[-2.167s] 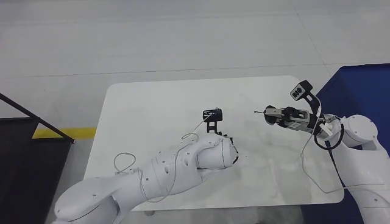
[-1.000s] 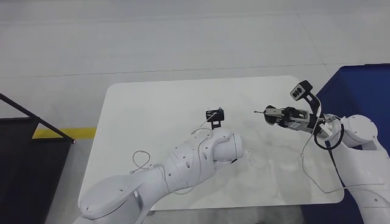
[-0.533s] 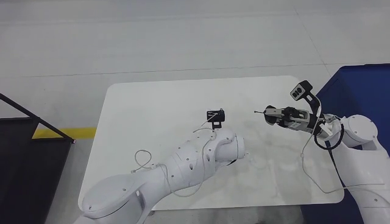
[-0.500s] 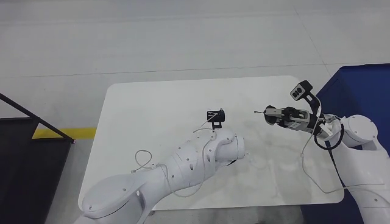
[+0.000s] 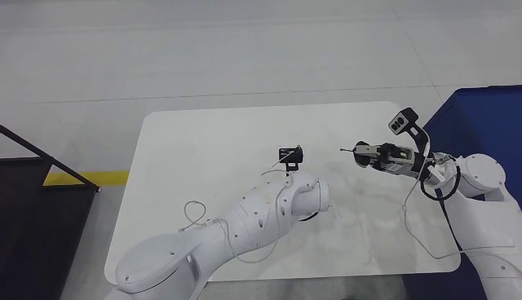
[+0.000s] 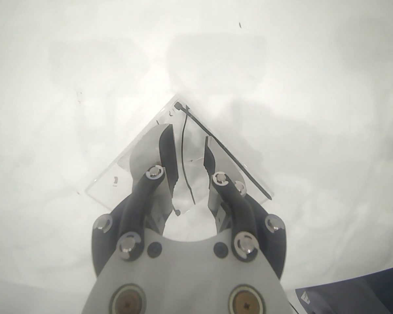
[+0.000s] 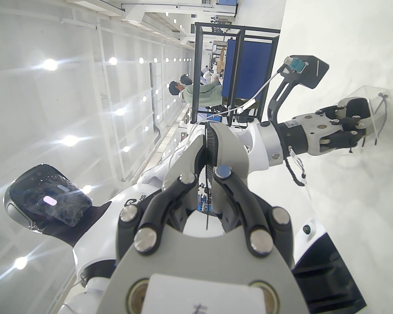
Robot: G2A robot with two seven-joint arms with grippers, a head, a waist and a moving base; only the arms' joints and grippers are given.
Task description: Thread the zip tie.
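My left gripper (image 6: 187, 151) is open and points down at a clear square plate (image 6: 140, 155) on the white table. A curved black zip tie (image 6: 183, 145) lies on the plate between the fingers. A second, straight zip tie (image 6: 229, 161) runs along the plate's edge, its head (image 6: 179, 106) at the corner. My right gripper (image 7: 209, 151) is held above the table, shut on a thin black zip tie (image 7: 207, 217). In the top view that right gripper (image 5: 361, 150) sits right of centre, with the tie's tip (image 5: 346, 148) sticking out toward the left arm.
The white table (image 5: 204, 153) is bare to the left and at the back. The left arm's wrist camera (image 5: 288, 153) sticks up mid-table. In the right wrist view the left gripper (image 7: 363, 125) rests at the clear plate (image 7: 368, 94). A blue surface (image 5: 481, 121) borders the table's right side.
The left arm's elbow and forearm swung to the right and its wrist turned slightly. The right arm kept still with the zip tie.
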